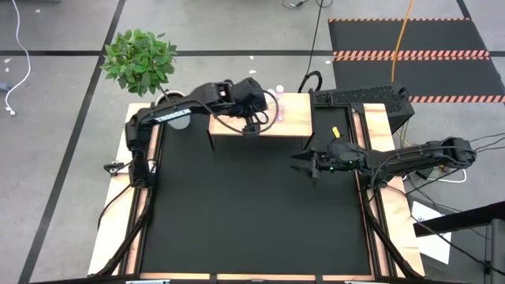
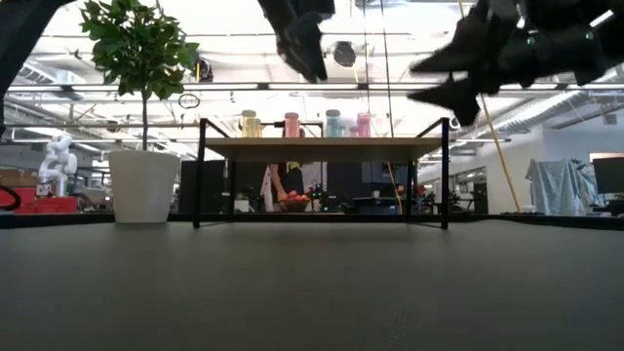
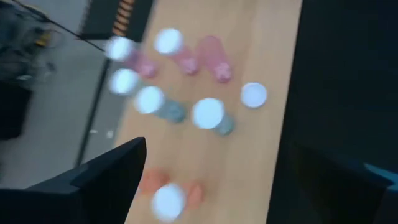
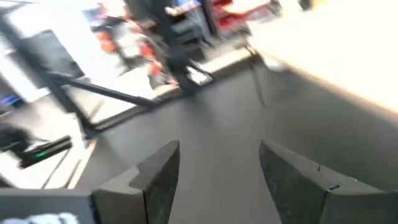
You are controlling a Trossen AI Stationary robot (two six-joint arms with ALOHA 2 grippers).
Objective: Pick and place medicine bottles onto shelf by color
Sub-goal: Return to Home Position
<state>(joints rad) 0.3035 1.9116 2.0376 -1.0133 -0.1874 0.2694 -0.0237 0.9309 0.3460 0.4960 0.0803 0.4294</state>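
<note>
Your left gripper point(image 1: 252, 120) hangs over the shelf point(image 1: 296, 120) at the far edge of the table point(image 1: 237, 221), fingers spread, holding nothing; judging by that, the home move is next. Medicine bottles point(image 3: 208, 113) sit on the shelf top grouped by colour (pink, teal, orange-yellow), as the sort wants. Right gripper point(image 1: 302, 166) waits near the table's right edge, fingers apart, empty.

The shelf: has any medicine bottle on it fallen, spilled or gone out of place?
One pink bottle has no cap, and a white cap lies loose on the shelf. In the low view the medicine bottles stand upright on the shelf, grouped by colour, none tipped. The left gripper hangs open above them; the right gripper waits aside.
</note>
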